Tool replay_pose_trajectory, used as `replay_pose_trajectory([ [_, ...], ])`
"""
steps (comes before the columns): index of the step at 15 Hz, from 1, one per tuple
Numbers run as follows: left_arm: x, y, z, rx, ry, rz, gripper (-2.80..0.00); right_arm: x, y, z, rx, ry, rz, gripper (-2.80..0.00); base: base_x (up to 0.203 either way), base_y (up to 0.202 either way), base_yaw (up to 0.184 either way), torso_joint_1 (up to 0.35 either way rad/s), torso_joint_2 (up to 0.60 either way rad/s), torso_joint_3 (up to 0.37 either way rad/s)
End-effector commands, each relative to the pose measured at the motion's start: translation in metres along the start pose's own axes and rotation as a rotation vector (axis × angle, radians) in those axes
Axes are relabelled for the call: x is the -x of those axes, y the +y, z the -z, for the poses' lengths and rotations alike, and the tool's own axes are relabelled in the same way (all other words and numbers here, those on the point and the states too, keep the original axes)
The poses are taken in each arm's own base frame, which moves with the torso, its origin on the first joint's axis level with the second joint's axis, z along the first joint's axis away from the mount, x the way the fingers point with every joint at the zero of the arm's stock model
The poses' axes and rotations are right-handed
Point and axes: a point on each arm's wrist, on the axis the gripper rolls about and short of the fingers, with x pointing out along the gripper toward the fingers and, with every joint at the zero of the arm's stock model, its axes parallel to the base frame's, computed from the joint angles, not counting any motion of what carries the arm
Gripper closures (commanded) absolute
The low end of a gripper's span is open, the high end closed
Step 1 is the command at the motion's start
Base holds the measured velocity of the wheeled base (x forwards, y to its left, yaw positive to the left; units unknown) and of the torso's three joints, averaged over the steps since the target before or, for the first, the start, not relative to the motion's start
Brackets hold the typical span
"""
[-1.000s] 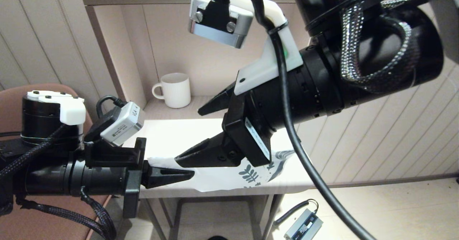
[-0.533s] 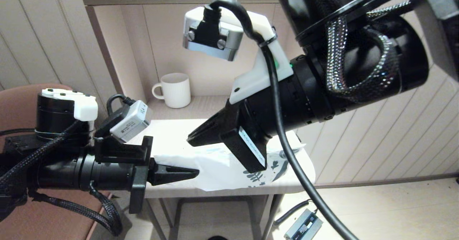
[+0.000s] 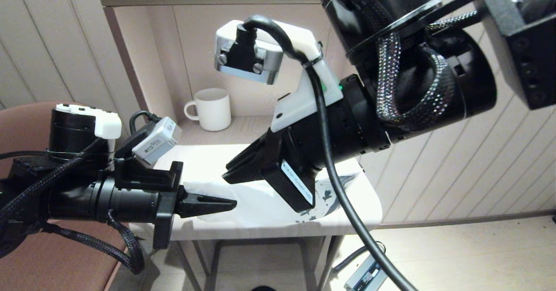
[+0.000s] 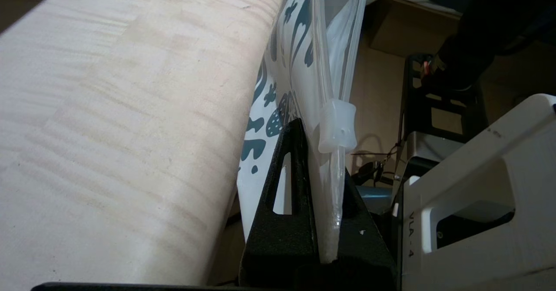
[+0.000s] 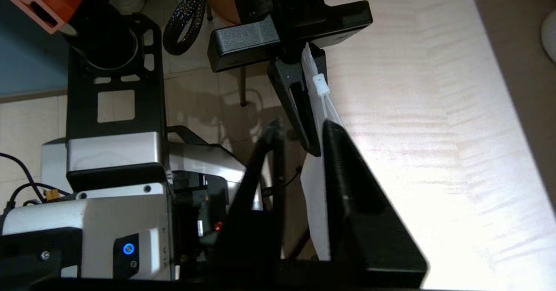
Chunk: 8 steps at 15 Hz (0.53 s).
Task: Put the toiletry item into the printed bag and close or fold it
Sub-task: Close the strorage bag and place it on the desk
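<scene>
The printed bag (image 3: 260,204) lies along the front of the small table (image 3: 208,160), its teal leaf prints at the right end. My left gripper (image 3: 232,203) is shut on the bag's zip-strip edge (image 4: 334,204), just behind the clear slider (image 4: 336,126). My right gripper (image 3: 228,176) hovers just above and right of it, open with a narrow gap; the bag's sheet (image 5: 315,195) stands in that gap against one finger (image 5: 347,173). The toiletry item is out of view.
A white ribbed mug (image 3: 213,108) stands in the alcove at the back of the table. A reddish chair (image 3: 26,117) sits behind my left arm. A grey device (image 3: 362,276) lies on the floor below the table's front edge.
My right gripper's fingers have narrowed from wide open to a small gap and moved left toward the left gripper. The bag's right end has shifted a little. The left gripper kept its hold.
</scene>
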Motion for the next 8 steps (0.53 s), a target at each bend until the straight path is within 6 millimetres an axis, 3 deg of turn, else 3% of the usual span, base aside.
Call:
replay_pose_trajectory([
  [1,-0.0005,0.0025,0.0014,0.0,0.002,-0.002,0.0,-0.0073,-0.0011,0.0011,0.003,0.003,-0.008,0.0,0.0,0.0,0.0,0.0,0.0,0.0],
  [8,0.0,0.0013,0.0008,-0.005,0.0,0.001,0.0,-0.0151,-0.0001,0.002,0.008,0.007,-0.017,0.0,0.0,0.0,0.0,0.0,0.0,0.0],
])
